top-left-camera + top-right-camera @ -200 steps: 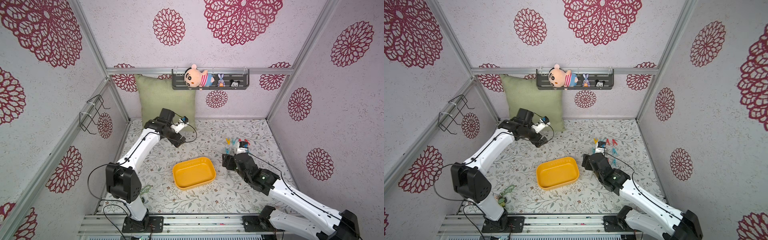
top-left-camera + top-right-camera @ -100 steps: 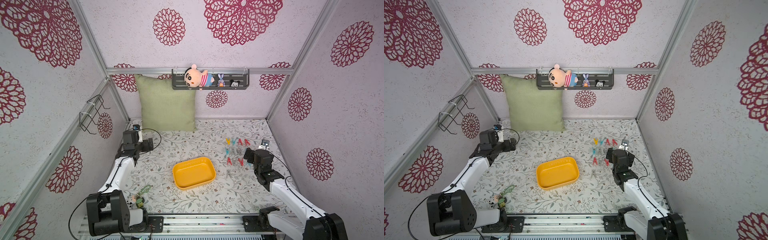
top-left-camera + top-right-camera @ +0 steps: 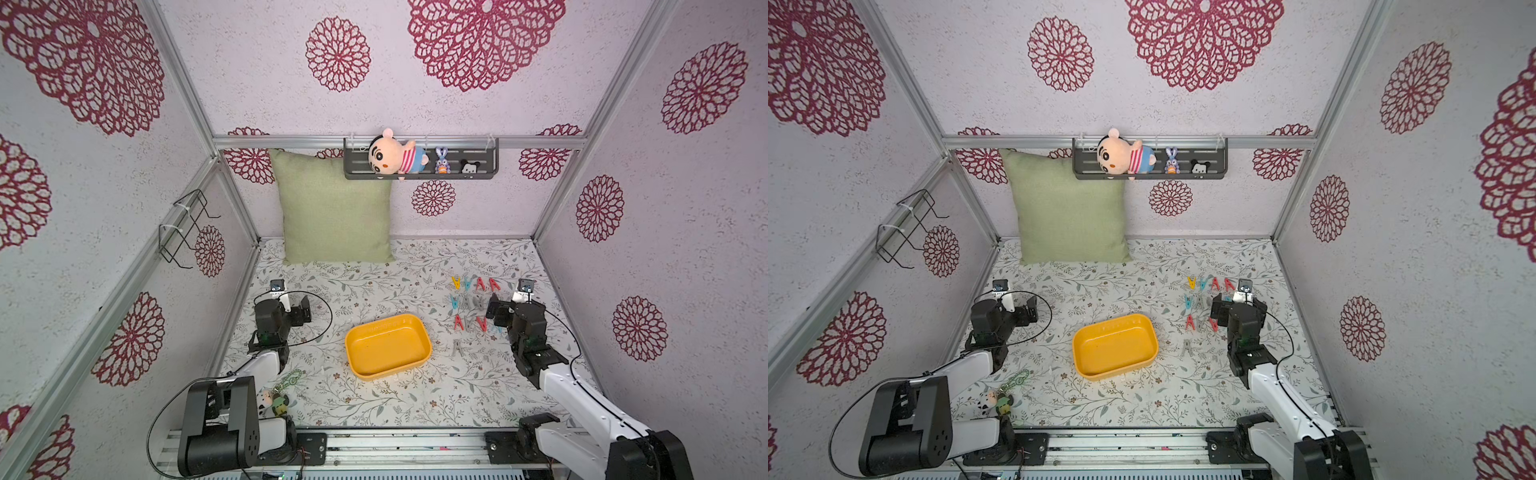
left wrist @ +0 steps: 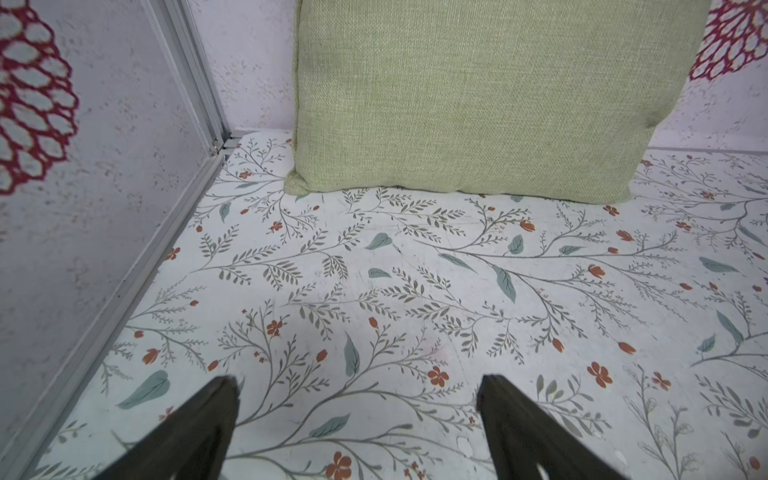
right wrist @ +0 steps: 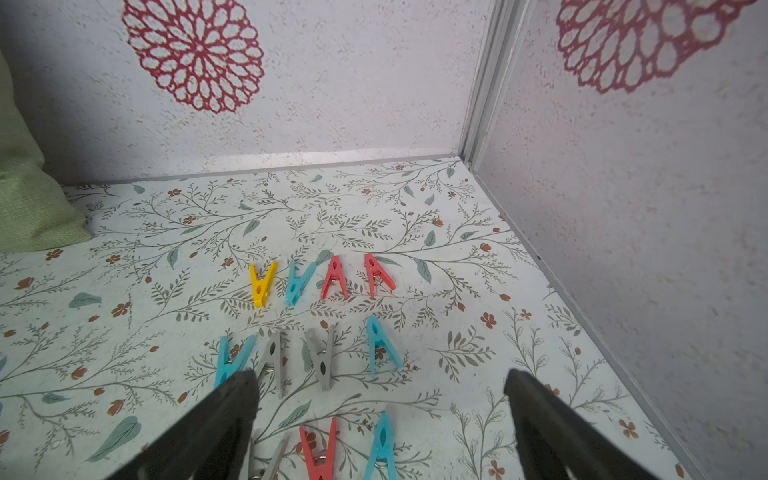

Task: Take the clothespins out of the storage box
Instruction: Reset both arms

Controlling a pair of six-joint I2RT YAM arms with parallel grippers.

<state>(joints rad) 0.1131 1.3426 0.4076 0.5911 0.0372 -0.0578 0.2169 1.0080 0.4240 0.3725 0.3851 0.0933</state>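
Both top views: the storage box (image 3: 388,349) sits mid-bench (image 3: 374,282). Every one of the clothespins (image 3: 458,322) you can see lies outside it, flat on the bench in rough rows at the box's 2 o'clock, near the right wall. One grey clothespin (image 3: 1187,347) lies apart from the rows, near the box's 3 o'clock side, not touching it. Your right claw (image 3: 496,311) is at the rows' right edge and hides a few pins. Your left claw (image 3: 306,311) is at the box's 10 o'clock by the left wall, well apart from box and pins. The pillow (image 3: 336,208) leans on the back wall at the box's 11 o'clock, and the keychain charm (image 3: 282,392) lies at the box's 8 o'clock beside the left arm. Left wrist view: the left claw (image 4: 357,386) is spread wide with only bare printed bench between the fingers (image 4: 199,419), and the pillow is ahead. Right wrist view: the right claw (image 5: 380,380) is spread wide and pinching nothing. The far row reads yellow, teal, red, red, and the middle row teal, grey, grey, teal. A grey, a red and a teal pin lie between the fingers. One finger overlaps the end teal pin of the middle row; you can't tell from here whether it touches.
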